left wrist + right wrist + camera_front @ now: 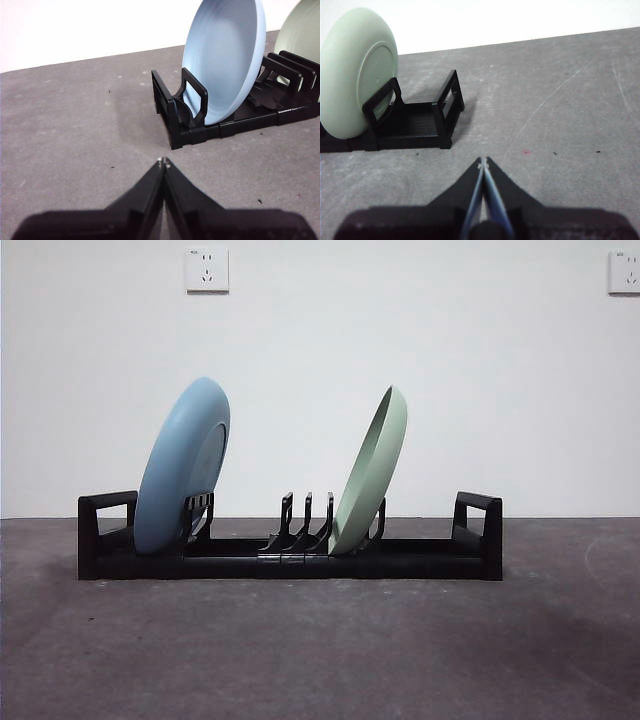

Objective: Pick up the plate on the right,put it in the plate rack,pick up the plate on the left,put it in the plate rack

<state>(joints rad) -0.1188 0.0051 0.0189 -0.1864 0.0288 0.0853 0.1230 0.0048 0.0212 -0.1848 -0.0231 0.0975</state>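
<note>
The black plate rack (290, 562) stretches across the grey table in the front view. A blue plate (183, 466) stands tilted in its left slots, and a pale green plate (371, 471) leans in slots right of the middle. The left wrist view shows the blue plate (225, 57) behind the rack's end handle (192, 97). My left gripper (163, 161) is shut and empty, low over the table a little away from that end. The right wrist view shows the green plate (356, 70) in the rack (412, 122). My right gripper (483, 161) is shut and empty, apart from the rack's other end.
Grey table surface (320, 650) spreads around the rack, with faint scratches and a small red speck (525, 151) in the right wrist view. A white wall with two sockets (207, 269) rises behind.
</note>
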